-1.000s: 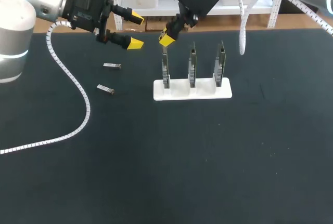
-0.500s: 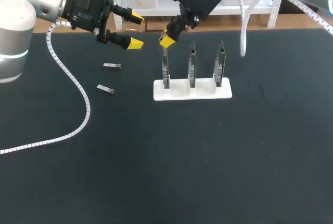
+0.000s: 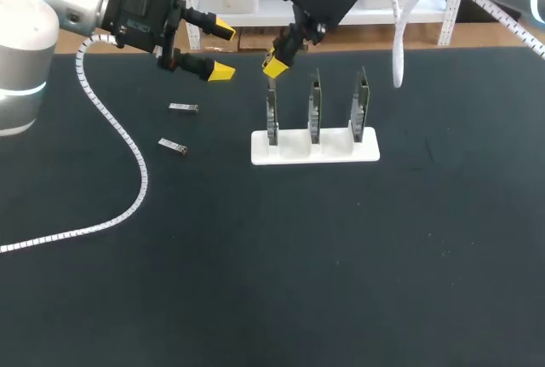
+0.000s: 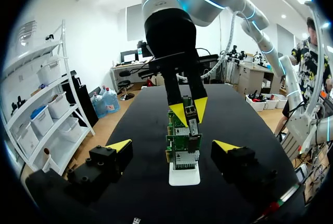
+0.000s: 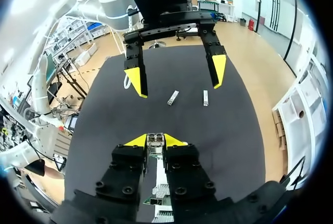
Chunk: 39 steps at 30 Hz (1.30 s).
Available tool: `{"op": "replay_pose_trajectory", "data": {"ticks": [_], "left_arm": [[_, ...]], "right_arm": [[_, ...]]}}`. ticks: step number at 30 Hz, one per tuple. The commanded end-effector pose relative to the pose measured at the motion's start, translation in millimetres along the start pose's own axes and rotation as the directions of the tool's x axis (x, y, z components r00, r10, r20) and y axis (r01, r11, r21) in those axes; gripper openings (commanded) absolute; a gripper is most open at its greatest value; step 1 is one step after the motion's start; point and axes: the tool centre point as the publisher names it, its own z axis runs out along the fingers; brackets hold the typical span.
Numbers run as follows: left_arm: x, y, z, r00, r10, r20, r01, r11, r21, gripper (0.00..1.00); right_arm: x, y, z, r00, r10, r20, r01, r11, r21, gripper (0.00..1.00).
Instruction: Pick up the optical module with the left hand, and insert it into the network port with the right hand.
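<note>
We are gripping the module (image 5: 155,140) in the right end effector's (image 3: 274,64) narrow fingers, just above the nearest board (image 3: 271,118). We should be squaring it to the port, unseen here, before pressing gently. Beyond, the left end effector (image 3: 220,48) is hanging wide and empty.

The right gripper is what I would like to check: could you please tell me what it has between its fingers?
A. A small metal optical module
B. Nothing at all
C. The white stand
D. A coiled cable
A: in the right wrist view both yellow tips of the right gripper press from two sides on a small metal optical module, above the circuit boards.
</note>
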Motion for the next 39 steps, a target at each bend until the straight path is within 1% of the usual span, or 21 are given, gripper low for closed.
{"op": "replay_pose_trajectory", "data": {"ticks": [1, 6, 9, 14, 25, 32, 39], "left_arm": [[-0.5, 0.6, 0.3, 1.0, -0.001, -0.004, 0.001, 1.0, 0.001, 1.0], [-0.5, 0.6, 0.3, 1.0, -0.001, -0.004, 0.001, 1.0, 0.001, 1.0], [-0.5, 0.6, 0.3, 1.0, -0.001, -0.004, 0.001, 1.0, 0.001, 1.0], [-0.5, 0.6, 0.3, 1.0, -0.001, -0.004, 0.001, 1.0, 0.001, 1.0], [-0.5, 0.6, 0.3, 1.0, -0.001, -0.004, 0.001, 1.0, 0.001, 1.0], [-0.5, 0.6, 0.3, 1.0, -0.001, -0.004, 0.001, 1.0, 0.001, 1.0], [-0.5, 0.6, 0.3, 1.0, -0.001, -0.004, 0.001, 1.0, 0.001, 1.0]], "right_arm": [[0.8, -3.2, 1.9, 1.0, -0.007, -0.014, 0.007, 1.0, -0.005, 0.0], [-6.9, -3.2, -5.4, 0.998, -0.055, -0.022, 0.055, 0.998, 0.016, 0.0], [-10.1, -1.8, -9.2, 0.997, -0.074, -0.009, 0.074, 0.997, 0.031, 0.0], [-8.4, -1.2, -8.5, 0.998, -0.065, -0.015, 0.065, 0.998, 0.024, 0.0], [-3.1, -3.2, -2.2, 0.999, -0.043, 0.001, 0.043, 0.999, 0.002, 0.0], [-8.4, -1.3, -2.5, 0.999, -0.052, 0.0, 0.052, 0.999, 0.005, 0.0], [-2.4, -2.6, 4.7, 0.999, -0.033, 0.004, 0.033, 0.999, -0.009, 0.0]]}}
